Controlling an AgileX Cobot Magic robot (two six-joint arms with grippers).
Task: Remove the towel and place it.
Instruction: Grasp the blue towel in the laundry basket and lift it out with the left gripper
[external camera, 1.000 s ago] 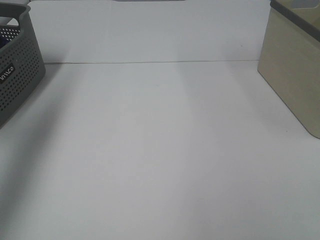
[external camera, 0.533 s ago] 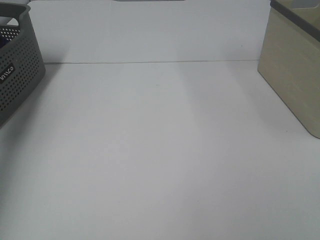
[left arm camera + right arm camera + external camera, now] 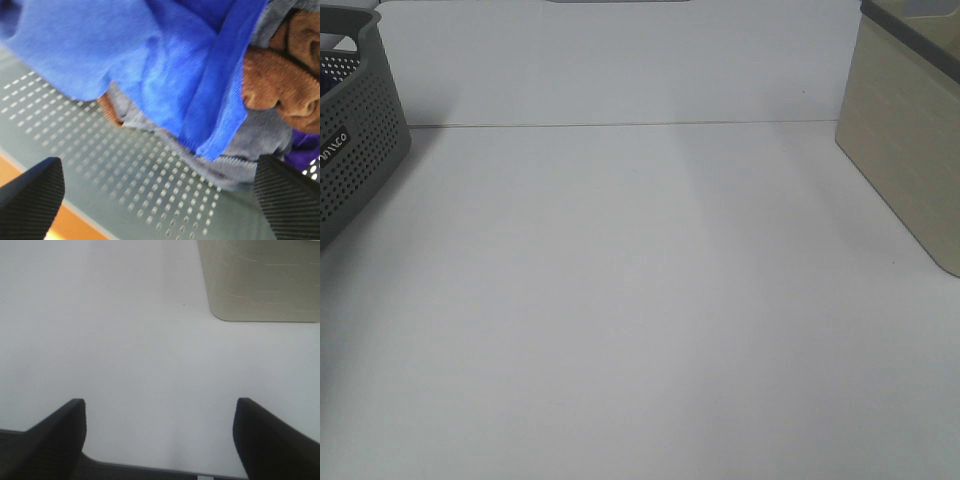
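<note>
The blue towel [image 3: 140,55] lies bunched in a dark grey perforated basket [image 3: 100,170], on top of a grey cloth [image 3: 250,145] and a brown cloth [image 3: 280,80]. My left gripper [image 3: 160,200] hovers just above the basket's perforated wall, open, with nothing between its fingers [image 3: 30,195] and short of the towel. Over bare white table, my right gripper [image 3: 160,435] stands open and empty. In the exterior high view only the basket's side [image 3: 355,130] shows at the left edge; the towel and both grippers are out of that view.
A beige bin [image 3: 910,140] stands at the table's right edge and also shows in the right wrist view, the bin [image 3: 260,285] ahead of the fingers. A white wall backs the table. A purple cloth [image 3: 305,142] peeks out beside the brown one.
The shadow on the left part of the table in the exterior high view has faded. Basket and bin have not moved.
</note>
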